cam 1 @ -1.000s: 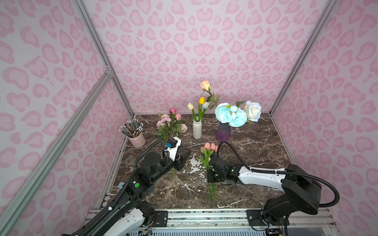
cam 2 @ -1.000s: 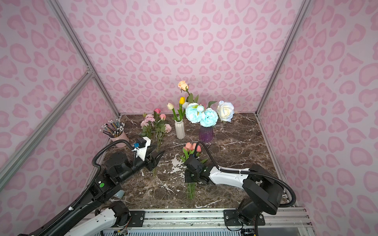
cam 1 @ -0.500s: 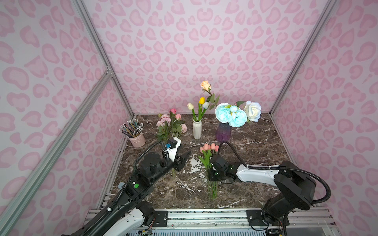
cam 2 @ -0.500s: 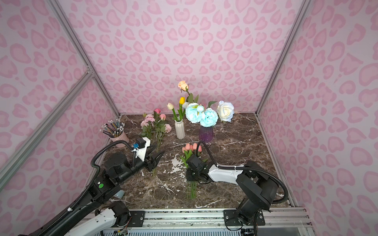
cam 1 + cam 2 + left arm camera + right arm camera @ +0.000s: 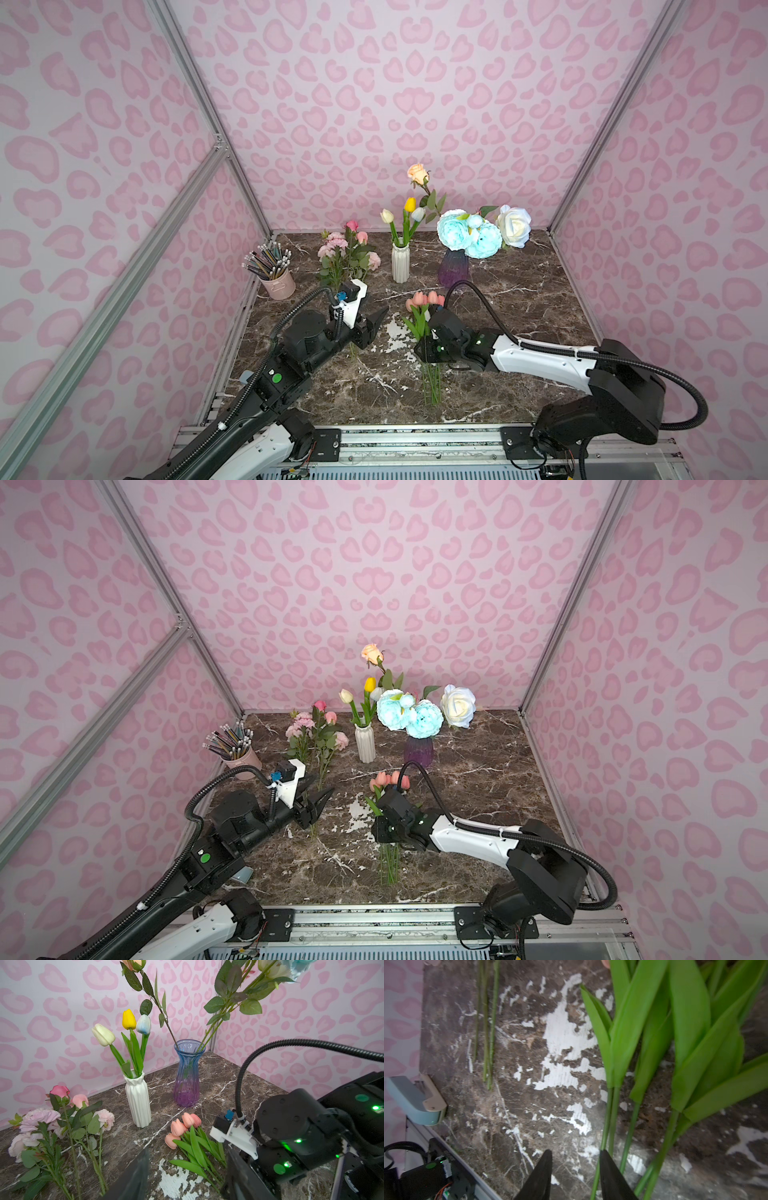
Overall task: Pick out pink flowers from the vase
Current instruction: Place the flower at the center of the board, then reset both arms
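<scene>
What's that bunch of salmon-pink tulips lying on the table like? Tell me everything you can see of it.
The salmon-pink tulips are a loose bunch of several closed, plastic-looking buds with broad bright-green leaves and thin green stems. They lie flat on the dark marbled table, blooms pointing to the far side and stem ends toward the near edge. The right gripper sits open over the stems; whether it touches one is unclear.

The desk (image 5: 540, 291) had a dark brown marble look with a light shine, and near its middle the coating was worn to rough white patches. The white vase (image 5: 138, 1103) looked like matt, ribbed ceramic. The purple vase (image 5: 187, 1076) was glossy, clear glass. The salmon-pink tulips (image 5: 176, 1128) looked smooth and rubbery; the ruffled pink flowers (image 5: 39, 1118) looked like cloth.
</scene>
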Controlling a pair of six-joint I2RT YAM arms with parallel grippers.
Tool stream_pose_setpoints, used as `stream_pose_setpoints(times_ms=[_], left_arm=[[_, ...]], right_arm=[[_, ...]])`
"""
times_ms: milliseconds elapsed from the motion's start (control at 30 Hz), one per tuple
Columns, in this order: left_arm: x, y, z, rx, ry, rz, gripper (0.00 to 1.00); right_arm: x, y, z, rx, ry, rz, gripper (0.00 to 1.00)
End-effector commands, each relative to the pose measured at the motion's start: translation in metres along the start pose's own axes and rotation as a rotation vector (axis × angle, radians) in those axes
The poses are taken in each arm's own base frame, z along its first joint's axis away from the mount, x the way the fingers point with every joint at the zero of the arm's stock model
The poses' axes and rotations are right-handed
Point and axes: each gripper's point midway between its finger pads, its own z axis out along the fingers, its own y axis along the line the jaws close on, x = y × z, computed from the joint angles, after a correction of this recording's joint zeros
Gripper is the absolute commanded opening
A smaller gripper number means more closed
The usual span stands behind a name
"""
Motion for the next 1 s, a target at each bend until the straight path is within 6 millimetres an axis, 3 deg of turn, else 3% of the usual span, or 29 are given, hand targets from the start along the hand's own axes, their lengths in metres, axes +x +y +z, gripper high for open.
stream_pose_setpoints(times_ms=[0,67,100,167,233,400,467,500,567,633,700,800,867,967], left_arm=[[-0.002,-0.002,0.002,0.012,-0.011,0.002,0.72],[0.001,-0.006,0.005,0.034,-0.003,0.002,0.75],[0.002,-0.008,0.006,0.045,0.002,0.001,0.78],[0.004,-0.011,0.008,0.063,0.015,-0.002,0.99],[0.002,-0.015,0.006,0.088,0.013,0.013,0.98],[-0.013,-0.025,-0.003,0.140,-0.055,0.097,0.98],[-0.009,-0.007,0.000,0.040,-0.038,0.103,0.98],[-0.004,0.012,0.004,-0.070,-0.013,0.093,0.98],[0.011,0.046,0.007,-0.262,0.069,0.138,0.98],[0.030,0.048,0.017,-0.234,0.173,0.314,0.98],[0.040,0.073,0.023,-0.299,0.177,0.273,0.98],[0.053,0.120,0.025,-0.365,0.077,0.048,0.98],[0.068,0.144,0.028,-0.459,0.092,0.039,0.98],[0.089,0.186,0.024,-0.594,0.145,0.008,0.98]], right_arm=[[-0.014,0.002,-0.025,0.011,-0.087,-0.047,0.51],[-0.027,0.014,-0.048,-0.051,-0.178,-0.093,0.62],[-0.034,0.018,-0.062,-0.066,-0.239,-0.121,0.75],[-0.047,0.019,-0.087,-0.071,-0.351,-0.174,0.97],[-0.061,0.011,-0.112,-0.033,-0.461,-0.179,0.98],[-0.098,-0.010,-0.196,0.119,-0.802,-0.211,0.98],[-0.108,-0.028,-0.227,0.171,-0.961,-0.148,0.98],[-0.108,-0.038,-0.238,0.167,-1.025,-0.103,0.98],[-0.105,-0.042,-0.253,0.146,-1.163,-0.211,0.98],[-0.089,-0.030,-0.258,0.109,-1.265,-0.521,0.98],[-0.073,-0.031,-0.256,0.137,-1.337,-0.731,0.98],[-0.081,-0.063,-0.253,0.225,-1.374,-0.624,0.98],[-0.090,-0.072,-0.242,0.258,-1.319,-0.622,0.98],[-0.106,-0.108,-0.231,0.404,-1.243,-0.527,0.98]])
